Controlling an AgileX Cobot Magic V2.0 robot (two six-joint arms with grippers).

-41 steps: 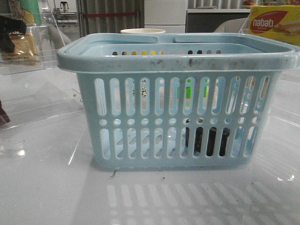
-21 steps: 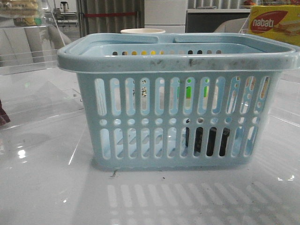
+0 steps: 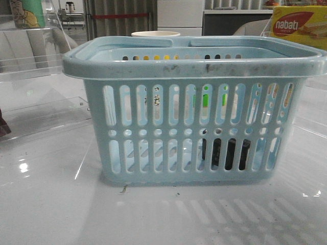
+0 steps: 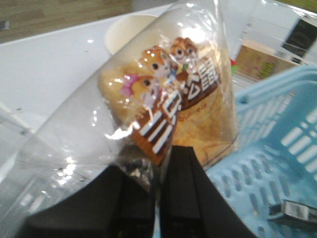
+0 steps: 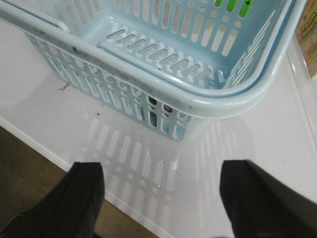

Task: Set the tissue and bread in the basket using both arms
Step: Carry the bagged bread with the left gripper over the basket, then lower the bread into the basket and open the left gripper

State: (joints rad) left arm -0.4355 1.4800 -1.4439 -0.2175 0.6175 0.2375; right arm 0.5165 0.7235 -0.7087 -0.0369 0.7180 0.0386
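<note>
Step in hand: I am carrying the golden-yellow bread in its clear plastic wrapper with the brown-and-white printed label [image 4: 168,114] toward the large pale blue slotted plastic basket [image 3: 194,64], as I judge it.
Left end effector [image 4: 157,198]: I am pinching the wrapper's loose lower end; the two dark fingers are nearly closed on the plastic, low in the centre of the left wrist frame.
Bread position: it is filling the middle of the left wrist frame, with the basket's rim at lower right; it is not showing in the front frame.
Right end effector [image 5: 161,196]: I am holding it wide open and empty, fingers in the lower corners of the right wrist frame, above the white table [image 5: 257,148] just outside the basket's near corner.
Tissue: the small dark rectangular pack [image 3: 225,153] is already lying on the basket floor, seen through the slots at lower right of centre in the front frame.
Doing it well: I am gripping thin wrapper only, so a smooth carry matters; I should be clearing the thick rim before lowering, and releasing over the bare left part of the floor.
Risk: the wrapper could be slipping or catching on the rim.
</note>
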